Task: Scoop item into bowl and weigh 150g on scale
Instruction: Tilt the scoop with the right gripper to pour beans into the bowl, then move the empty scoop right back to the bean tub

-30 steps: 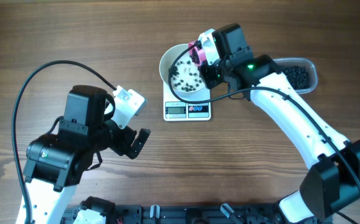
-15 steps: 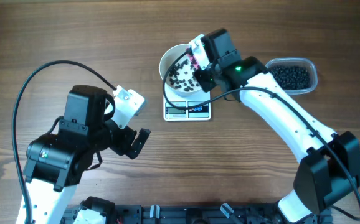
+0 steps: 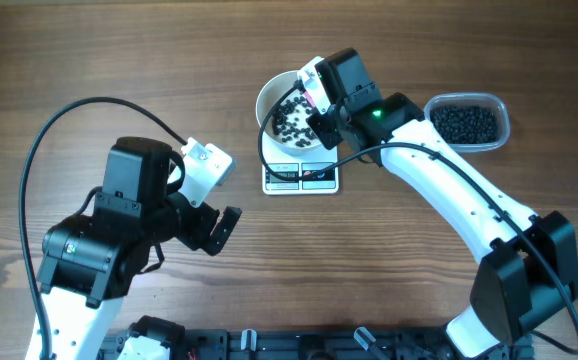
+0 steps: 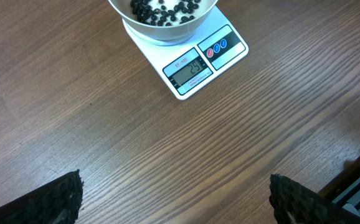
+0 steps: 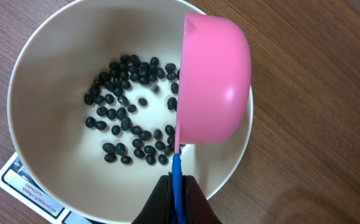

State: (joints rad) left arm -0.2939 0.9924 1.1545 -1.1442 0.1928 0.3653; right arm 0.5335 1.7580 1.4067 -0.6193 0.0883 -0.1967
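The white bowl point(image 3: 272, 98) stands on the white scale point(image 3: 301, 177) and holds a thin scatter of the black item point(image 5: 130, 118). My right gripper point(image 5: 177, 186) is shut on the blue handle of a pink scoop point(image 5: 214, 87). The scoop hangs over the bowl's right side, turned on its edge with its mouth facing the beans. In the left wrist view the scale's display point(image 4: 191, 70) is lit. My left gripper point(image 4: 174, 199) is open over bare wood, well short of the scale, with nothing between its fingers point(image 4: 55, 199).
A clear plastic tub point(image 3: 467, 122) holding a dark pile of the item sits to the right of the scale. The left arm's black cable point(image 3: 79, 110) loops over the table at the left. Dark rails point(image 3: 299, 345) run along the front edge.
My right gripper has shifted a little left over the bowl with the scoop, leaving the tub uncovered. The left arm has not moved.
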